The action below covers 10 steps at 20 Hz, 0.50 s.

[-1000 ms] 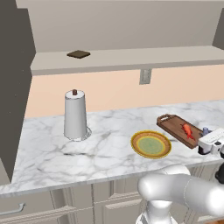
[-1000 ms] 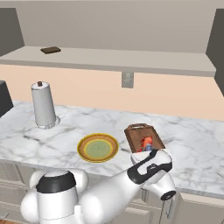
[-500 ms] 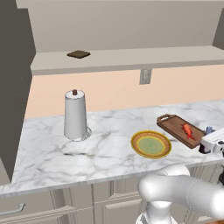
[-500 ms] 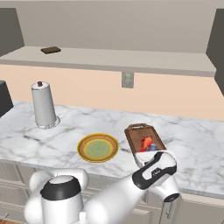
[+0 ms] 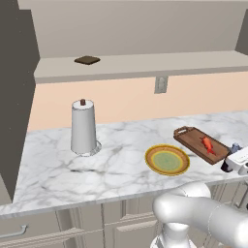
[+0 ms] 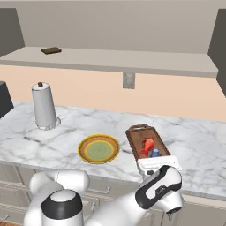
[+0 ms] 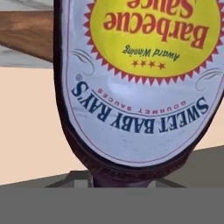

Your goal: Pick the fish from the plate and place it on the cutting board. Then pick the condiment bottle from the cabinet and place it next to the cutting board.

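One thing fills the hand view: the condiment bottle [image 7: 140, 78], label upside down, reading "Sweet Baby Ray's" and "Barbecue Sauce" in a yellow circle. It sits so close to the camera that the finger tips themselves are hidden, but the end effector [image 6: 155, 164] is nearly fully clenched, and with the bottle pressed right up against the hand it looks like it's grasping the bottle by its dark neck.

From the right base view, the end effector sits at the near end of the cutting board [image 6: 136, 140], and a bit of the bottle's blue-grey cap pokes out just above it, right beside the fish [image 6: 148, 146]. From the left base view the end effector [image 5: 237, 162] is at the right edge of the picture, just past the board's [image 5: 193, 140] near corner, again with the blue-grey cap showing beside it. Whether the bottle touches the bench [image 5: 116, 160] or hangs just above it, I can't tell.

So the fish [image 5: 208, 144] is lying on the cutting board, red-orange, roughly along the board's length. The plate [image 5: 167, 160] sits on the marble bench just beside the board with nothing on it. Further left stands a paper-towel roll [image 5: 83, 127]. Up on the cabinet [image 5: 145, 63] ledge lies a small dark slab [image 5: 87, 60].
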Available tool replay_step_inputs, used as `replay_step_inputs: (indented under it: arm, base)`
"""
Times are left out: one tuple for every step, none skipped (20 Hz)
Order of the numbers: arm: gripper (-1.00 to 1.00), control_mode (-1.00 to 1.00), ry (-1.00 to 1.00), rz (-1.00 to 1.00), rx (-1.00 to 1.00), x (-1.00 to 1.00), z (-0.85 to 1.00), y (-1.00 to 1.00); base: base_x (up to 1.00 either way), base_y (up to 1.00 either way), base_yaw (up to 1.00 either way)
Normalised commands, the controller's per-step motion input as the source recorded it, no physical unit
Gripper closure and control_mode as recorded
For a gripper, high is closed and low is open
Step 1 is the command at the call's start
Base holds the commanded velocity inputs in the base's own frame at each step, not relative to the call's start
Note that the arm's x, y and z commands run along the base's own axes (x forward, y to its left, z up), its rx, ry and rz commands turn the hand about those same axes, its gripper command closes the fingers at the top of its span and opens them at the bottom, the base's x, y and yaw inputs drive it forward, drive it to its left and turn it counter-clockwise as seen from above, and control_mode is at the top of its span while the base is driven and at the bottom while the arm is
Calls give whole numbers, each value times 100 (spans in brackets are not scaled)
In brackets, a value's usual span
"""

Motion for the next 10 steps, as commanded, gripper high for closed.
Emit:
replay_step_inputs:
  arm:
    - [100, -100, 0, 0, 0, -10, -14, 4]
    - [100, -100, 0, 0, 0, -4, -10, 5]
    - [100, -100, 0, 0, 0, 0, -6, 8]
    - [100, -100, 0, 0, -1, 0, -2, 12]
    - [100, -100, 2, 0, -3, 0, -1, 15]
    - [100, -100, 3, 0, -3, 0, 0, 16]
    - [100, -100, 5, 0, -4, 0, 0, 18]
    - [100, -100, 6, 0, -5, 0, 0, 20]
    - [100, -100, 6, 0, -5, 0, 0, 21]
    - [100, -100, 5, 0, -6, 0, -3, 21]
  base:
    - [0, 0, 0]
    - [0, 0, 0]
    - [0, 0, 0]
    - [0, 0, 0]
    - [0, 0, 0]
    - [0, 0, 0]
    - [0, 0, 0]
    - [0, 0, 0]
    - [0, 0, 0]
    - [0, 0, 0]
